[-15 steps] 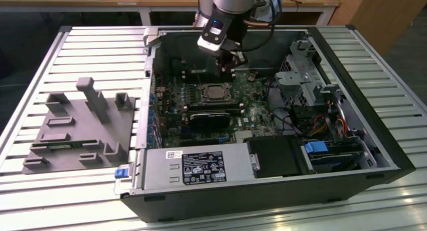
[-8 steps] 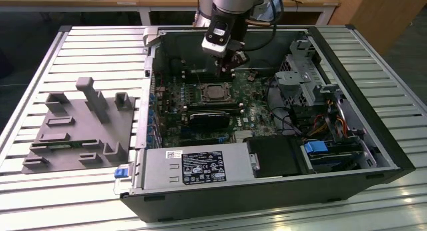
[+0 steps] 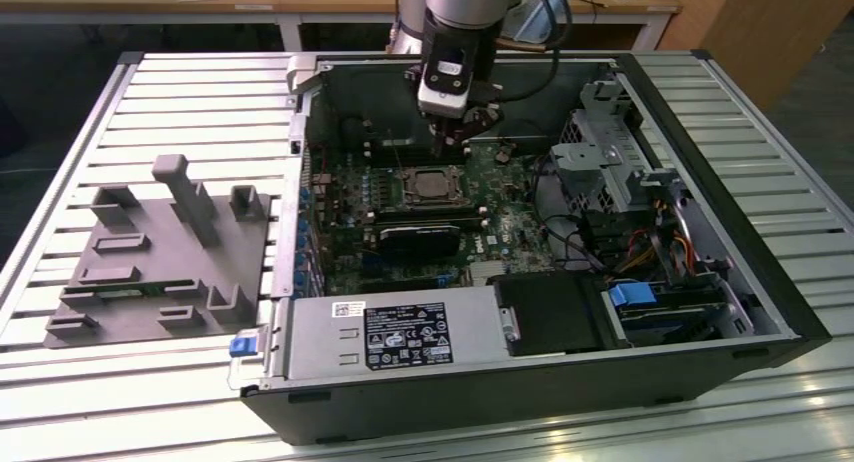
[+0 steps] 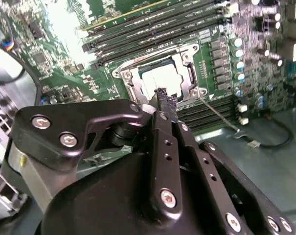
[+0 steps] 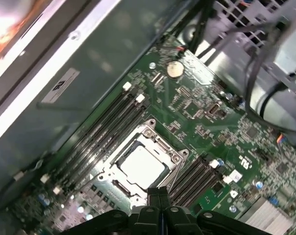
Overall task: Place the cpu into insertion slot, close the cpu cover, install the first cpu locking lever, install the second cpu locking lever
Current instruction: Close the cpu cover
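Note:
The cpu (image 4: 160, 78) lies flat in the insertion slot (image 3: 430, 185) on the green motherboard, its pale metal top showing in both wrist views (image 5: 143, 166). The cpu cover (image 4: 188, 81), a silver frame, lies down around the chip. A thin locking lever (image 4: 217, 115) sticks out from one corner of the socket across the board. My gripper (image 4: 162, 95) hangs just above the socket's edge inside the case, its two black fingers (image 5: 157, 193) pressed together with nothing between them. In the exterior view the gripper (image 3: 463, 132) is just behind the socket.
Long black memory slots (image 4: 152, 24) flank the socket. The case holds a power supply (image 3: 387, 332) at the front, a drive cage (image 3: 614, 162) and loose cables (image 3: 587, 232) on the exterior view's right. A grey fixture (image 3: 160, 252) sits on the slatted table at the exterior view's left.

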`<action>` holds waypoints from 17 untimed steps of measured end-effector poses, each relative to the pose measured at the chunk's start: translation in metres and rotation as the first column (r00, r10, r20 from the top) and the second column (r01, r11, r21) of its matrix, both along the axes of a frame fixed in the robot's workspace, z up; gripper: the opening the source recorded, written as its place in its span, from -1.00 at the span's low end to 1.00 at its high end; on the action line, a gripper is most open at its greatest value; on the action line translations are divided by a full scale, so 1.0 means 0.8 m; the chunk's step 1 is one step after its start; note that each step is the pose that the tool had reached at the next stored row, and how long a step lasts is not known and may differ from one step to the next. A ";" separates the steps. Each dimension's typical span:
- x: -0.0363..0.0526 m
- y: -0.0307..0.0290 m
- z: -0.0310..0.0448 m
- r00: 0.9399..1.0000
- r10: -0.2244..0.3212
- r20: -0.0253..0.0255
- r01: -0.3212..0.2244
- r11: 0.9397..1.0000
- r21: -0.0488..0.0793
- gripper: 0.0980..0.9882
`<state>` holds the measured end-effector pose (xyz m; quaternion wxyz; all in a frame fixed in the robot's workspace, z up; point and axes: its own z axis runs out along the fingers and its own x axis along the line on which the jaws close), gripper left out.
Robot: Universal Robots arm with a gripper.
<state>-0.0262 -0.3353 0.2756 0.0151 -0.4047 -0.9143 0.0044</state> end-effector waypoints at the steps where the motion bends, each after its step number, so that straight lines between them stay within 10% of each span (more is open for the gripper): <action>1: 0.000 0.0000 -0.0003 1.000 0.019 0.000 -0.019 1.000 0.000 -0.99; 9: 0.000 0.0000 -0.0024 0.986 0.164 0.000 -0.164 0.986 0.000 -0.99; 17: 0.000 0.0000 -0.0036 0.952 0.305 0.000 -0.305 0.952 0.000 -0.99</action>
